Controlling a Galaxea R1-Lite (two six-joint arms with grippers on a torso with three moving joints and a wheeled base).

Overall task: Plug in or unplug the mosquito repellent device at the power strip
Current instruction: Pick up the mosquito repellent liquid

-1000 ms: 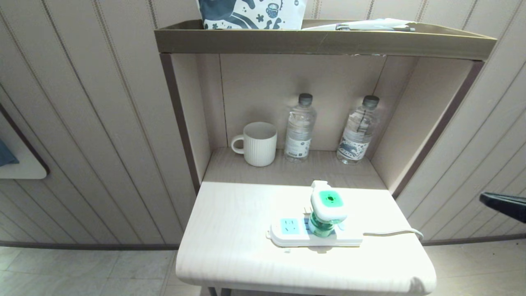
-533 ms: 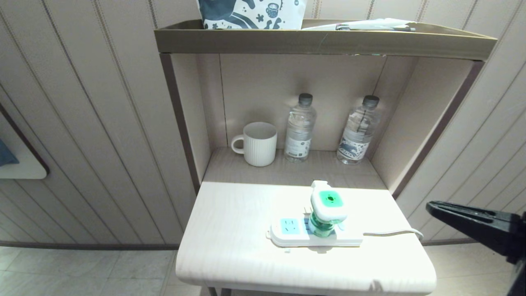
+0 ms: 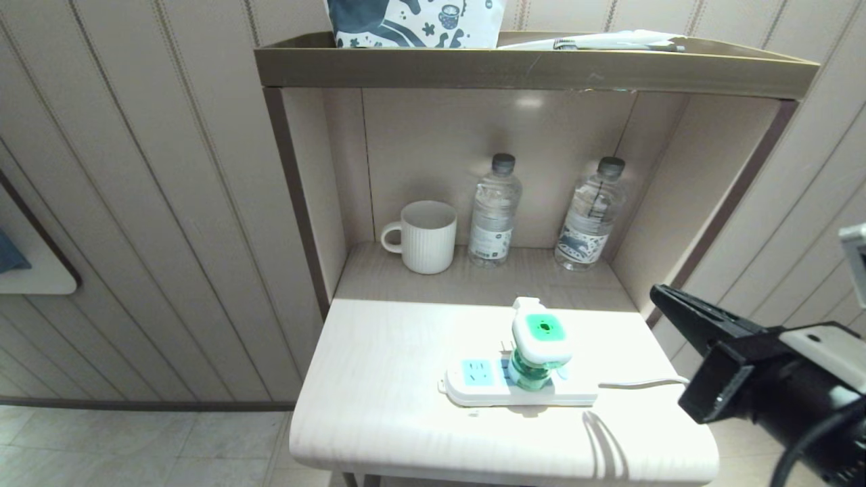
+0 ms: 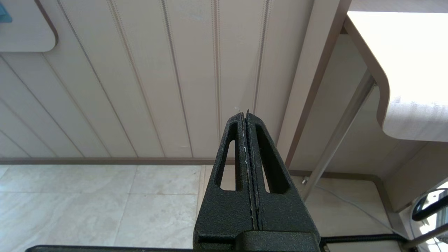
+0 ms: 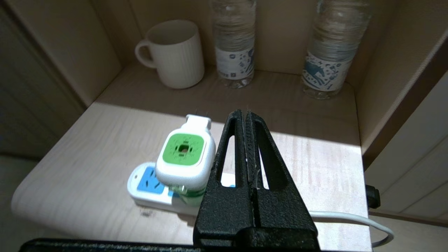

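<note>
Tabletop (image 3: 379, 379) pale wood, paneled wall (image 3: 135, 203) behind; power strip (image 3: 473, 389) on it; right hand (image 3: 659, 294) closed, empty, nearby.

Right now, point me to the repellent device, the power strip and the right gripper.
mosquito repellent device (image 3: 541, 330), head view, green centre of its head.
power strip (image 3: 475, 373), head view, leftmost blue socket face.
right gripper (image 5: 246, 120), right wrist view, tips of the shut fingers.

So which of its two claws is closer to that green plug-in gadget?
The right. The right gripper hangs off the table's right edge, aimed toward the mosquito repellent device. The left gripper sits low beside the table, facing the wall.
</note>
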